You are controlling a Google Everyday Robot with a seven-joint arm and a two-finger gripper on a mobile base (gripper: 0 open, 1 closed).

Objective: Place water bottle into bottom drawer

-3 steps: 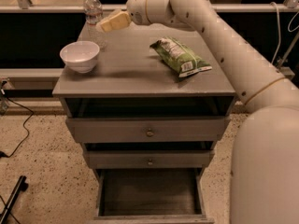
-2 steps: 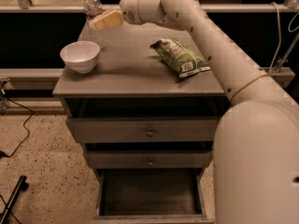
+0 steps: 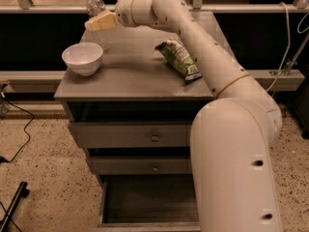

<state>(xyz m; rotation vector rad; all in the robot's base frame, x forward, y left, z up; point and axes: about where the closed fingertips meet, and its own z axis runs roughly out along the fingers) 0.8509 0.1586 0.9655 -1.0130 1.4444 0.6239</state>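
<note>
The water bottle (image 3: 95, 3), clear with a white cap, stands upright at the back left corner of the grey cabinet top (image 3: 135, 81). My gripper (image 3: 101, 21), with pale yellow tips, is at the bottle's middle, in front of it, and hides part of its body. My arm reaches in from the right across the cabinet top. The bottom drawer (image 3: 149, 202) is pulled open below, and its dark inside is bare where it shows. My arm covers the drawer's right side.
A white bowl (image 3: 83, 57) sits on the front left of the cabinet top, just below the bottle. A green snack bag (image 3: 179, 58) lies to the right of centre. Two shallower grey drawers with knobs (image 3: 154, 137) are slightly open above the bottom drawer.
My gripper has moved left along the back of the cabinet top, closing on the water bottle. The bottle, bowl and bag have not moved.
</note>
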